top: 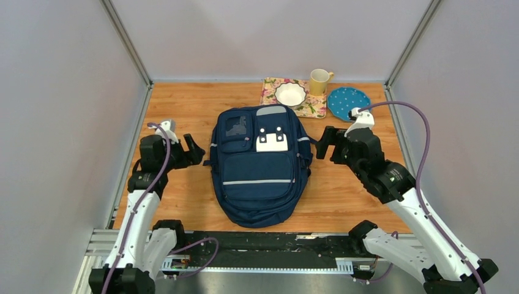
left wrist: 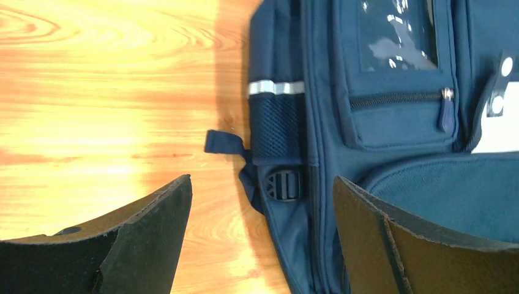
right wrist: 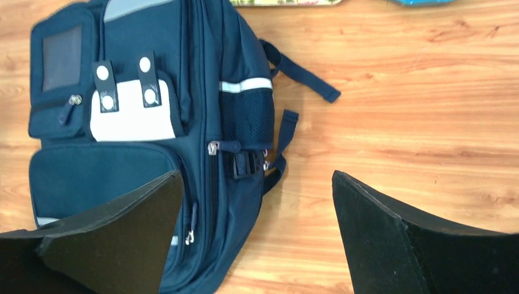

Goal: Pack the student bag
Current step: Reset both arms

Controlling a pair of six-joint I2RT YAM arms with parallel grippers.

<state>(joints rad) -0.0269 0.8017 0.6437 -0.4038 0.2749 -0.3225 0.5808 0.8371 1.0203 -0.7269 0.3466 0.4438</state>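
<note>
The student bag (top: 260,168), navy blue with grey reflective stripes and a white patch, lies flat in the middle of the wooden table, its zips shut. My left gripper (top: 194,149) hovers just off the bag's left side, open, with nothing between its fingers. In the left wrist view the bag (left wrist: 392,122) fills the right half, and its side buckle and a strap end show between the spread jaws of the left gripper (left wrist: 263,202). My right gripper (top: 325,142) is off the bag's upper right side, open and empty. The right wrist view shows the bag (right wrist: 141,122) at left and the right gripper (right wrist: 257,208).
At the back of the table stands a floral mat (top: 312,109) with a white bowl (top: 290,94) on it, a yellow mug (top: 319,81) and a blue dotted plate (top: 348,101). Grey walls close in both sides. The arms' mounting rail (top: 257,248) runs along the near edge.
</note>
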